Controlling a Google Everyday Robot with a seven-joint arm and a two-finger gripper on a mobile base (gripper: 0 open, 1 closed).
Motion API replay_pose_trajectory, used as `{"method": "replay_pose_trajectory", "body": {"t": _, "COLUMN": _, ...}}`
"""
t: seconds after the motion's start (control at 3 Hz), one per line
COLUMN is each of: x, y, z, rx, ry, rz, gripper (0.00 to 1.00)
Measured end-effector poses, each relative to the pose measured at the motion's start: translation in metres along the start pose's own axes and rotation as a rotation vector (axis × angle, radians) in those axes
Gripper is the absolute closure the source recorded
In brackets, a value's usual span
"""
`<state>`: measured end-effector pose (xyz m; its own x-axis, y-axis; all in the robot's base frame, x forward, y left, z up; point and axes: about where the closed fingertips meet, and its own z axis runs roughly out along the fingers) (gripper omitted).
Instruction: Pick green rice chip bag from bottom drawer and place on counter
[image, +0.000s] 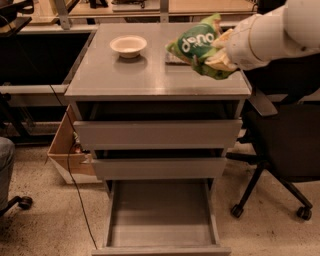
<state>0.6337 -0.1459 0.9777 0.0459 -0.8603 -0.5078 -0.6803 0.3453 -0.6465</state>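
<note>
- The bottom drawer (160, 212) is nearest the camera. It is pulled fully out, and its flat grey floor is exposed.
- Above it, the middle drawer (157, 168) and the top drawer (157, 134) each stand slightly out from the cabinet, with a dark gap showing above each front.
- A cardboard box (64, 152) sits on the speckled floor just beside the cabinet's left side. A thin dark cable (70, 170) hangs down past it.
- A black office chair (282, 150) stands on castors to the right of the cabinet.
- The desk (125, 77) is the smooth grey top of the cabinet. Its front edge lies directly over the top drawer.
- The claw (219, 51) is over the right half of the desk, near the right edge, on the end of a white arm (280, 27) that enters from the upper right.
- The claw is closed on the green rice chip bag (196, 44). One tan finger lies over the bag's upper right side and one across its lower right side.
- The green rice chip bag is tilted, with its white logo facing the camera. It is clear of every drawer and lies over the desk. Its lower edge does not touch the surface.
- A small pale object (171, 59) lies on the desk behind the bag and is mostly hidden by it.
- A shallow white bowl (128, 45) stands upright on the rear left of the desk, well apart from the bag.
- A pale wooden surface (200, 6) runs along behind the cabinet.
</note>
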Motion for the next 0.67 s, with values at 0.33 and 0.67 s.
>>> {"method": "replay_pose_trajectory", "body": {"t": 0.33, "x": -0.006, "y": -0.007, "z": 0.048, "rx": -0.056, "ry": -0.072, "rz": 0.001, "gripper": 1.0}}
{"method": "replay_pose_trajectory", "body": {"t": 0.67, "x": 0.007, "y": -0.007, "z": 0.091, "rx": -0.108, "ry": -0.109, "rz": 0.027, "gripper": 0.85}}
